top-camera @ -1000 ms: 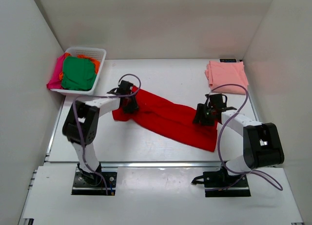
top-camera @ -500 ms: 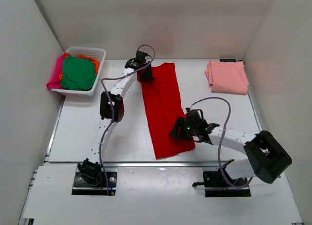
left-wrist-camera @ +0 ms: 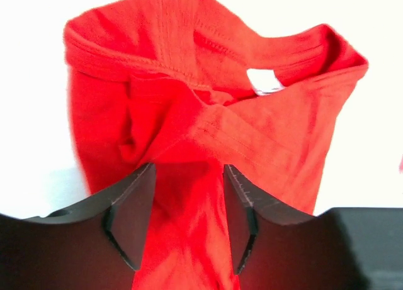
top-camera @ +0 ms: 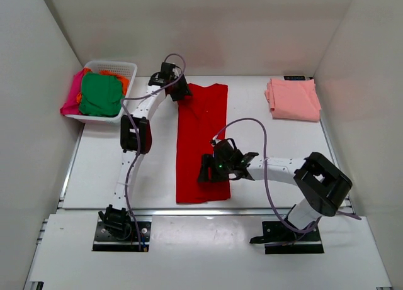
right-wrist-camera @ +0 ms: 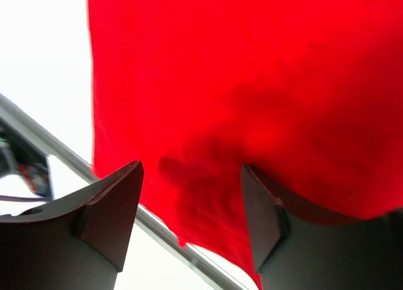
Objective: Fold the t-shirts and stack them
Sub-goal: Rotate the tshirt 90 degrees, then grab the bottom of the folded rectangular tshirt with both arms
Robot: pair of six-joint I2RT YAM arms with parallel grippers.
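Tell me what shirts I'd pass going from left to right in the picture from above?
magenta t-shirt → green t-shirt → red t-shirt → salmon-pink t-shirt

I can't read any text here: the white tag (left-wrist-camera: 264, 81) inside the collar of the red t-shirt (left-wrist-camera: 208, 133) looks blank to me, and the small dark label (top-camera: 298, 78) at the table's (top-camera: 157, 170) far edge is too small to make out
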